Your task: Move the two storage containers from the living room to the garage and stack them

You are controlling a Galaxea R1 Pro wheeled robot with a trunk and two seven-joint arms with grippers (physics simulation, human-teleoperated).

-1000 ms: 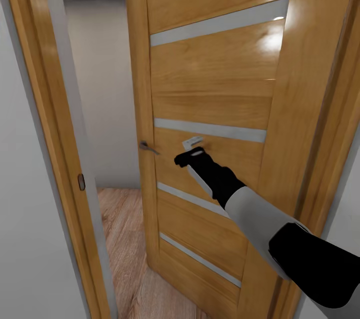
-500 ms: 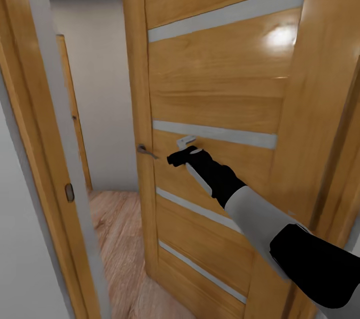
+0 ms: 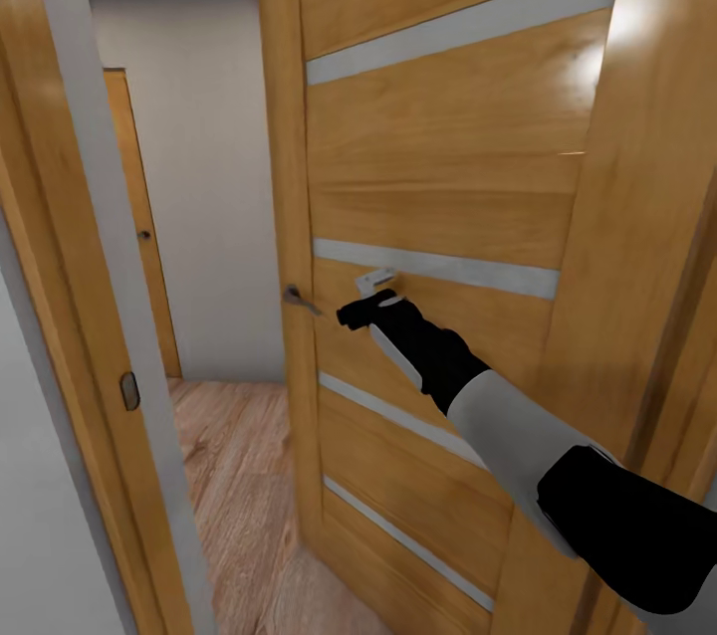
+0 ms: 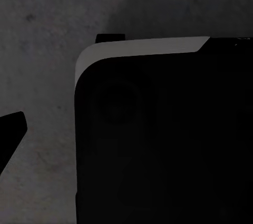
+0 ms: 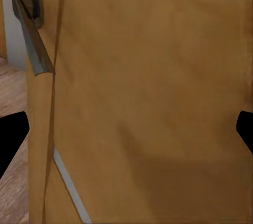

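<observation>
The two storage containers are out of view. My right gripper (image 3: 351, 315) is held out against the face of a honey-coloured wooden door (image 3: 438, 177), just to the right of its metal lever handle (image 3: 296, 298). In the right wrist view the handle (image 5: 31, 34) sits close by, and the gripper (image 5: 126, 139) is open with nothing between its fingers. One black fingertip (image 4: 10, 132) of my left gripper shows over a rough dark grey floor (image 4: 42, 76), beside a black part of my own body (image 4: 168, 139).
The door stands partly open. Its frame (image 3: 90, 317) with a strike plate (image 3: 129, 390) is at the left. Through the gap lie light wood plank flooring (image 3: 239, 476), a pale wall and another wooden door (image 3: 134, 217).
The view has shifted and the door has swung a little further open, so more of the space behind it and the far door now show. My right gripper stays by the handle.
</observation>
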